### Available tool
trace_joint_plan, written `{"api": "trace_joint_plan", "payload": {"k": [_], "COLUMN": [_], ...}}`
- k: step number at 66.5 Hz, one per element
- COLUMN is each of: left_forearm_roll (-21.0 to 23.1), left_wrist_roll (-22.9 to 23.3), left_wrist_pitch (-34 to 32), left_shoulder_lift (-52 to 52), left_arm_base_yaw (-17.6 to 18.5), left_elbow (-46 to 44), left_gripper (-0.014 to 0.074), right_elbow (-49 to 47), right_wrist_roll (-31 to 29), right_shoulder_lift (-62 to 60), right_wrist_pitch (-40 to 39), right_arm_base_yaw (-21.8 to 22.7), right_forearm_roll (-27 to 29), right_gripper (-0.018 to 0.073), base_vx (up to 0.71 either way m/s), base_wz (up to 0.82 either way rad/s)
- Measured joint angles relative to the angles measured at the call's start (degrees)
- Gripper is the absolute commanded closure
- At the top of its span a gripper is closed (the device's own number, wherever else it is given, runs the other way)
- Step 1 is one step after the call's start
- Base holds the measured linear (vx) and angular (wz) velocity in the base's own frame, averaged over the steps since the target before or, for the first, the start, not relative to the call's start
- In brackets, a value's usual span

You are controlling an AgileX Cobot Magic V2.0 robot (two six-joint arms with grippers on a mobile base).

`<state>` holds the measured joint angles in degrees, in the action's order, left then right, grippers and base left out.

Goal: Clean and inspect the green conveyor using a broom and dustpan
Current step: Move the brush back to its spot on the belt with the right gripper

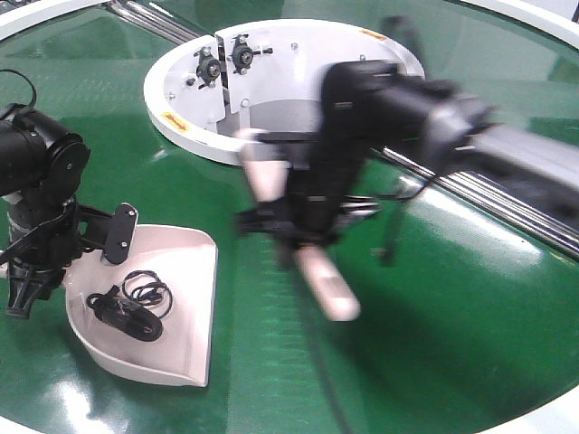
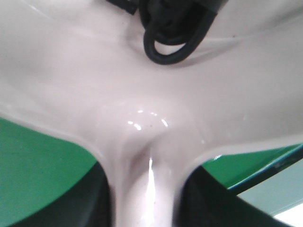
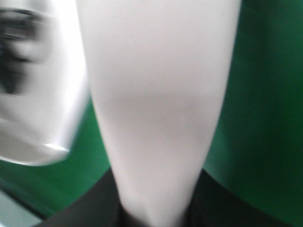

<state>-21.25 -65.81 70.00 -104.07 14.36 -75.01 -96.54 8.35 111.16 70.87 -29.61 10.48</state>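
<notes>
The green conveyor (image 1: 452, 298) fills the front view. The beige-pink dustpan (image 1: 185, 298) rests on it at the left, with a black coiled cable (image 1: 136, 303) lying inside. My left gripper (image 1: 36, 262) is shut on the dustpan's handle; in the left wrist view the handle (image 2: 147, 189) runs between the jaws and the pan (image 2: 142, 85) spreads ahead. My right gripper (image 1: 298, 221) is shut on the broom (image 1: 326, 285), held blurred above the belt's middle. In the right wrist view the broom (image 3: 158, 94) fills the centre.
The white ring hub (image 1: 271, 81) with bolts stands behind the right arm. Silver metal rails (image 1: 507, 203) run across the belt at the right. The conveyor's white outer edge (image 1: 561, 411) shows at the bottom right.
</notes>
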Motion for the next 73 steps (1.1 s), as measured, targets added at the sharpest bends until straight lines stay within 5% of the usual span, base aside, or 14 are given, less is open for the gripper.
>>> {"api": "trace_joint_plan", "payload": {"k": [29, 73], "left_forearm_roll": [0.0, 0.16], "left_wrist_roll": [0.0, 0.0], "left_wrist_pitch": [0.0, -0.06], "left_shoulder_lift": [0.0, 0.0], "left_arm_base_yaw": [0.0, 0.0], "left_elbow": [0.0, 0.0], "left_gripper": [0.0603, 0.0603], "right_elbow": [25.62, 35.5], "right_wrist_roll": [-7.54, -8.35], "right_shoulder_lift": [-13.02, -13.41], "right_wrist_pitch": [-2.31, -9.78], "right_arm_base_yaw": [15.23, 16.49], "right_forearm_roll": [-1.22, -5.57], "right_gripper": [0.0564, 0.0564], "base_vx": [0.0, 0.0], "base_wz": [0.0, 0.0]}}
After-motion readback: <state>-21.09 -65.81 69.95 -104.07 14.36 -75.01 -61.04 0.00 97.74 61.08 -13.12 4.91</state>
